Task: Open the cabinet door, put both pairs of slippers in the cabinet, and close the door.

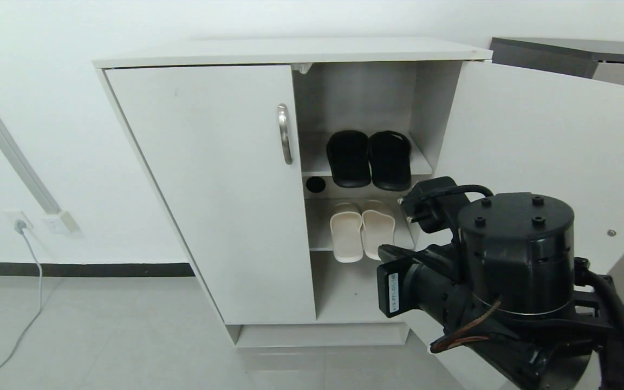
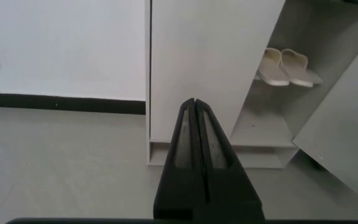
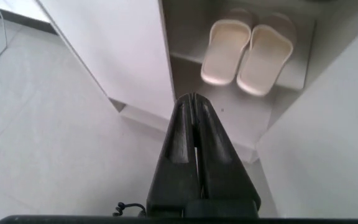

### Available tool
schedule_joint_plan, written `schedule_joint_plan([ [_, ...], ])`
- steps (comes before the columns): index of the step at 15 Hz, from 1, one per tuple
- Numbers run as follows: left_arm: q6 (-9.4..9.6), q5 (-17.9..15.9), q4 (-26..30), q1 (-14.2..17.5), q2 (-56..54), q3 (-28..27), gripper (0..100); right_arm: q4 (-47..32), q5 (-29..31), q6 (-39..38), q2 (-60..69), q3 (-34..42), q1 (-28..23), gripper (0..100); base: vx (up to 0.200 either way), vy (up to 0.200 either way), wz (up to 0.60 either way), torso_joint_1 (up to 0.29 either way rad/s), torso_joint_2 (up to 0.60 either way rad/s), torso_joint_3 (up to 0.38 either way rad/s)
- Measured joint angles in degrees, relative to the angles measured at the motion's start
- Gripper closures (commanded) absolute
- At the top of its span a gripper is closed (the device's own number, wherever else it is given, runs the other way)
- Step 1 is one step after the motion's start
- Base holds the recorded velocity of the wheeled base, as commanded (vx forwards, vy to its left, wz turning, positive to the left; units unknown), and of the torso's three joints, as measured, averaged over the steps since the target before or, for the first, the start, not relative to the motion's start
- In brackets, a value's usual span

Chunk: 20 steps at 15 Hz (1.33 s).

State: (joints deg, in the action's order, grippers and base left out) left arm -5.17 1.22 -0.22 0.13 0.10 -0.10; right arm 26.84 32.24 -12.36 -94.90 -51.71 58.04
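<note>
Tiled floor (image 1: 101, 336), boxy cabinet (image 1: 209, 189), moulded cream slippers (image 1: 347, 233)

Bright, even light from overhead. The cabinet (image 1: 209, 189) interior sits in soft grey shade at one o'clock; a faint shadow lies on the floor (image 1: 101, 336) beneath, six o'clock.

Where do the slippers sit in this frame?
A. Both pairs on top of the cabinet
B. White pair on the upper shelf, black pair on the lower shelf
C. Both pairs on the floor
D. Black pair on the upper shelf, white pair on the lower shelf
D: past the open door, the black slippers lie on the upper shelf and the white slippers on the lower shelf.
</note>
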Motion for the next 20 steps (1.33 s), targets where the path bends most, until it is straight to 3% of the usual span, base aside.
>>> schedule_joint_plan([
  [2,-0.02,0.00,-0.05,0.02,0.00,0.00,100,0.04,0.00,-0.01,-0.52,0.20,-0.05,100,-0.200,0.000,0.00,0.002,0.00,0.000],
  [17,-0.07,0.06,-0.02,0.02,0.00,0.00,100,-0.05,-0.33,0.98,-2.06,2.73,-0.05,100,0.000,0.000,0.00,0.000,0.00,0.000],
  [20,-0.09,0.09,-0.16,0.07,0.00,-0.04,100,0.15,-0.33,1.41,-2.10,2.88,-0.05,100,0.000,0.000,0.00,0.001,-0.17,-0.281],
])
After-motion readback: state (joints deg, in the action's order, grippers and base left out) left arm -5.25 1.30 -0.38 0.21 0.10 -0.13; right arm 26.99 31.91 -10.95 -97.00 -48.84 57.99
